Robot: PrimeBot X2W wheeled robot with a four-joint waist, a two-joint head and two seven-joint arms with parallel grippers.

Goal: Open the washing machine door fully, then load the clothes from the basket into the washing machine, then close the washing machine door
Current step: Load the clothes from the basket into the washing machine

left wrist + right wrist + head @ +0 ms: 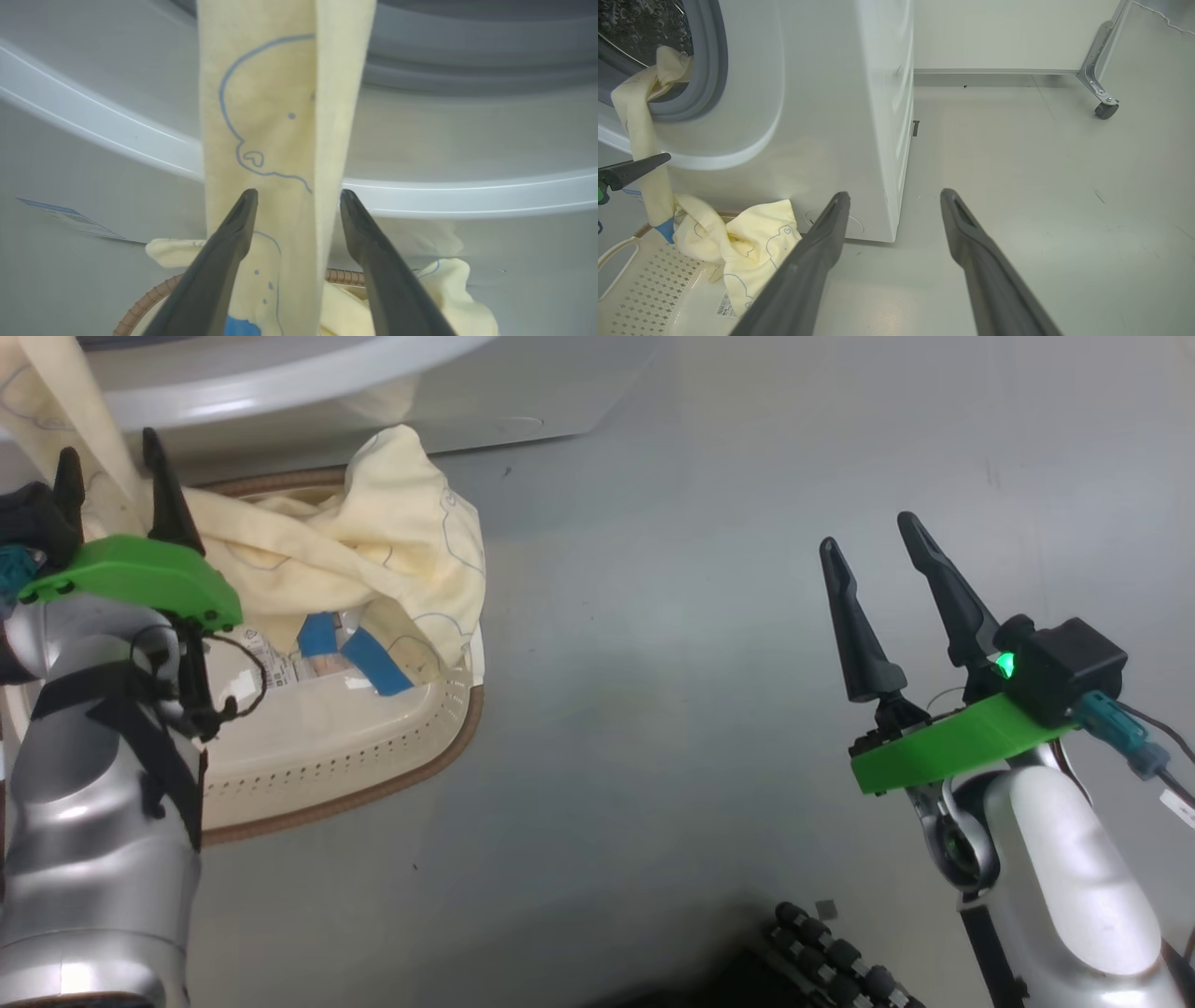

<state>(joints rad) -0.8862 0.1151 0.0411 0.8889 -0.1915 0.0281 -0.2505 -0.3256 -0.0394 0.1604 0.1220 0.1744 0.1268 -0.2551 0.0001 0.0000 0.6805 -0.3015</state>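
Grey floor (709,728): basket (373,751) beside washing machine (840,93), castered leg (1104,109) well apart.

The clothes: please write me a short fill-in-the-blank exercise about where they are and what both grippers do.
The clothes hang from the opening of the washing machine down into the ____.
The fingers of the left gripper stand on either side of the hanging fabric, jaws ____.
The right gripper, over the floor, holds ____.
Missing words: basket; open; nothing.
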